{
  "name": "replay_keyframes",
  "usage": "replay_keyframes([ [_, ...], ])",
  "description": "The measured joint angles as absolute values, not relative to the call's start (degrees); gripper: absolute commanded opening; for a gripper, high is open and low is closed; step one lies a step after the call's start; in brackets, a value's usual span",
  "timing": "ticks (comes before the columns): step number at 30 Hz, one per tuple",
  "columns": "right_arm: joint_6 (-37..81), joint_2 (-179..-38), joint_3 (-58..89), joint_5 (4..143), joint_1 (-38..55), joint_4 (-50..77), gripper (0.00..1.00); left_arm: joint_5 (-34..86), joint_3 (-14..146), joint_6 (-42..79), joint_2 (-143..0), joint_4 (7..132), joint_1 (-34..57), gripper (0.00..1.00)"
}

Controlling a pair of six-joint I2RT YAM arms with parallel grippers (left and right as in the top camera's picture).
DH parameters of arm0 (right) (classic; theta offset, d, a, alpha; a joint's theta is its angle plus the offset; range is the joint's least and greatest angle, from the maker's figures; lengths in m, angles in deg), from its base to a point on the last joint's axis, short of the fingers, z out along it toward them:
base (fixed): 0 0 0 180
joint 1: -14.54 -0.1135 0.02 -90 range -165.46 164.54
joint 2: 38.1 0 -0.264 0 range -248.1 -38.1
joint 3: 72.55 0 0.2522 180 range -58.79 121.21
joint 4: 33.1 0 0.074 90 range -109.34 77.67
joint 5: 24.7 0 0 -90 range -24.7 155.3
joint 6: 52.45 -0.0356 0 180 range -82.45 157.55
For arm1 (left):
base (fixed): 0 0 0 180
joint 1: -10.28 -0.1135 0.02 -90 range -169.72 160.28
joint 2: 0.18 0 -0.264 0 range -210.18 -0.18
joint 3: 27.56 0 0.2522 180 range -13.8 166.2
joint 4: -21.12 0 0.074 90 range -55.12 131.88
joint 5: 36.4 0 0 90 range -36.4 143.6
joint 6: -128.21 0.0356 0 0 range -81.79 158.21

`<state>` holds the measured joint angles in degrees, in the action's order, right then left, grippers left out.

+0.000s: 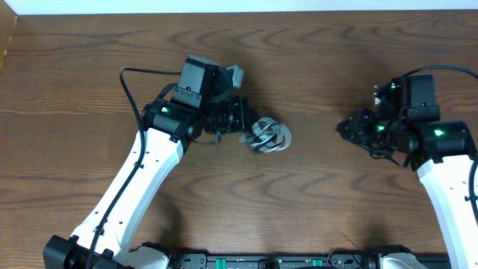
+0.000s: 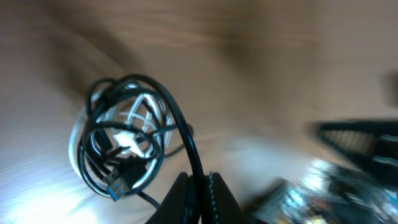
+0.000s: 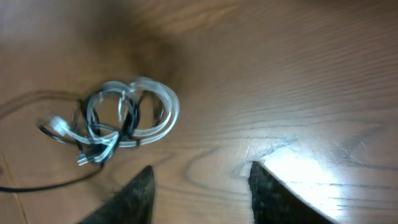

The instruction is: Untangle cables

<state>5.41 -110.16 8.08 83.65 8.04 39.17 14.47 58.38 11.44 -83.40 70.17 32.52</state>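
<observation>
Pinching a black cord just beside the bundle, the left gripper shows its fingers pressed together on it. The right gripper hangs well to the right of the bundle, fingers spread, nothing between them. The bundle looks light, limp and springy, so tugging one loop likely drags the whole lot. Best hold, I'd say: an outer loop or the blue-tipped plug at the bundle's edge. Inside the bundle the crossings are too blurred to trace.
</observation>
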Motion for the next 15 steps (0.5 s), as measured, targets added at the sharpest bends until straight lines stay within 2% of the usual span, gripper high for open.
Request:
replay_keyframes([
  [5,5.7,-111.8,8.1,84.2,3.9,38.8,0.59,4.7,58.4,8.9,-83.4,65.8,32.5,0.07],
  [8,5.8,-113.3,8.1,83.9,2.2,38.5,0.59,2.4,58.4,6.9,-83.4,65.0,32.5,0.08],
  [11,5.8,-115.6,8.1,83.3,1.0,38.5,0.57,1.1,58.4,5.3,-83.4,64.4,32.5,0.07],
  [15,5.4,-118.9,8.1,83.0,0.8,38.5,0.5,-0.3,58.4,4.4,-83.4,63.9,32.5,0.08],
])
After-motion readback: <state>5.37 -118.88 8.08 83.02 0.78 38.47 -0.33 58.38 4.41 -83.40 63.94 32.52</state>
